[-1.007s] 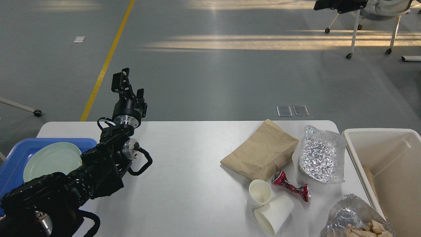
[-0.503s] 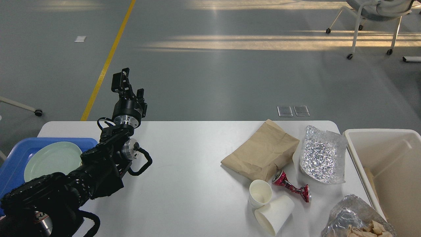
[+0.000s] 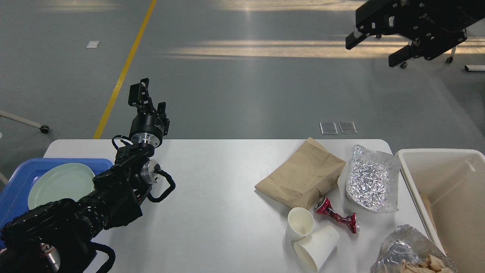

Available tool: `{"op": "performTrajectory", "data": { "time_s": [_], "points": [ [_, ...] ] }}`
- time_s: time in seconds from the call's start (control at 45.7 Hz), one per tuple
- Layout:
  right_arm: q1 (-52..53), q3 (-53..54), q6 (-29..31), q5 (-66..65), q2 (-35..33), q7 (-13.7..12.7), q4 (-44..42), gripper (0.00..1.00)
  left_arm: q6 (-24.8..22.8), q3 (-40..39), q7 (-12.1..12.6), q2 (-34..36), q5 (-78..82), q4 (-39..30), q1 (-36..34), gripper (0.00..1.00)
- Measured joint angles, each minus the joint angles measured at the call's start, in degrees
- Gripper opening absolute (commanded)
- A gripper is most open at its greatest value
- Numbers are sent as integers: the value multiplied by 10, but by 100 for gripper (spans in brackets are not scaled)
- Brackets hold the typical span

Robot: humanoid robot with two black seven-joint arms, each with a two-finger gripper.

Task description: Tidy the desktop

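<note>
The white desktop (image 3: pixel 212 212) spans the view. On its right side lie a brown paper bag (image 3: pixel 303 176), a crumpled foil sheet (image 3: pixel 373 178), a crushed red can (image 3: pixel 335 214), an upright white paper cup (image 3: pixel 300 223) and a second cup (image 3: pixel 316 246) on its side. My left gripper (image 3: pixel 147 98) is open and empty, raised above the desktop's far left edge. My right gripper (image 3: pixel 373 51) is open and empty, high at the top right, far above the litter.
An off-white bin (image 3: pixel 447 189) holding some paper stands off the right end. A foil bag (image 3: pixel 409 252) with crumpled paper lies at the front right. A blue tray (image 3: pixel 15 189) with a pale green plate (image 3: pixel 60 184) sits at the left. A wheeled chair stands behind.
My right gripper has come down into view at the top right, after being out of view half a second ago. The left arm and the objects have not moved.
</note>
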Motion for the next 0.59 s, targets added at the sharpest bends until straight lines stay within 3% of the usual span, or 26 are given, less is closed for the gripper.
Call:
{"op": "performTrajectory", "data": {
  "time_s": [0.175,0.591],
  "points": [
    [2,-2,0,0,-2,-18,25,100,0,0,0,0,0,0,0,98],
    [6,-19,0,0,-16,-19,27,100,0,0,0,0,0,0,0,98]
  ]
}}
